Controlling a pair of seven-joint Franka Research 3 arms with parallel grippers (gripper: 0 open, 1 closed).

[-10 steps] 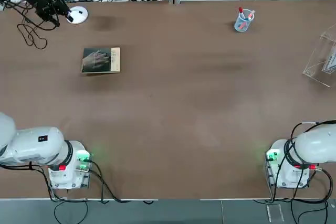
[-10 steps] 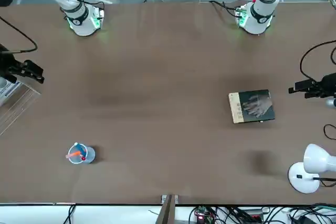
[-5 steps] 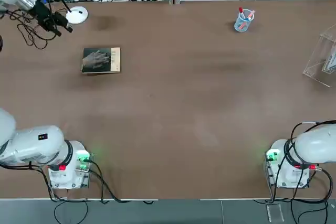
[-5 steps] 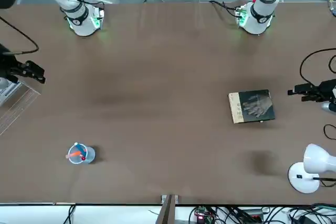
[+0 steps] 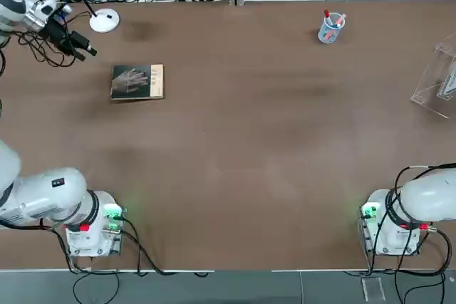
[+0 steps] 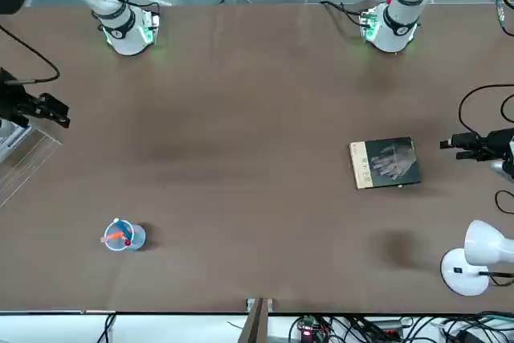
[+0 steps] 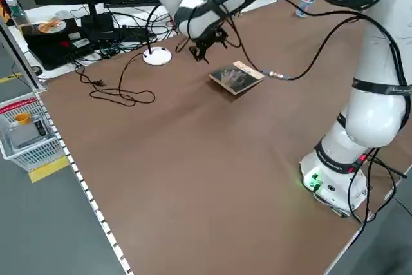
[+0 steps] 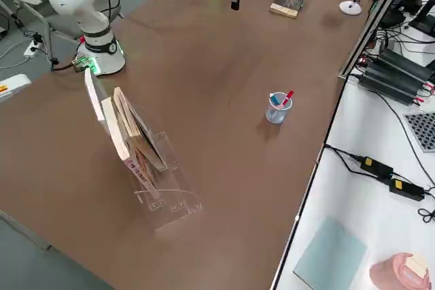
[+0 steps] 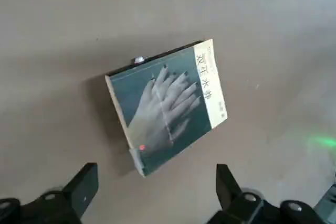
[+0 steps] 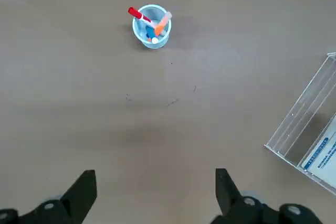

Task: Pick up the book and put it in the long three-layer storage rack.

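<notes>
The book (image 5: 137,82) lies flat on the brown table at the far left, its dark cover with a pale hand facing up; it also shows as the book (image 9: 168,106) in the left wrist view. My left gripper (image 5: 82,46) hangs open above the table, off the book's outer far corner, holding nothing. The long three-layer storage rack (image 5: 436,80) stands at the table's right edge, a clear rack (image 8: 146,161) with thin books leaning in it. My right gripper (image 6: 55,113) hovers open and high near the rack, nothing between its fingers (image 10: 86,187).
A clear cup of pens (image 5: 330,28) stands at the far right of the table. A white desk lamp (image 5: 103,19) and loose black cables sit at the far left corner, close to the left gripper. Both arm bases stand at the near edge.
My left gripper has swung away from the lamp base, toward the robot and the table's left edge, ending beside the book. The right gripper, book and rack stay put.
</notes>
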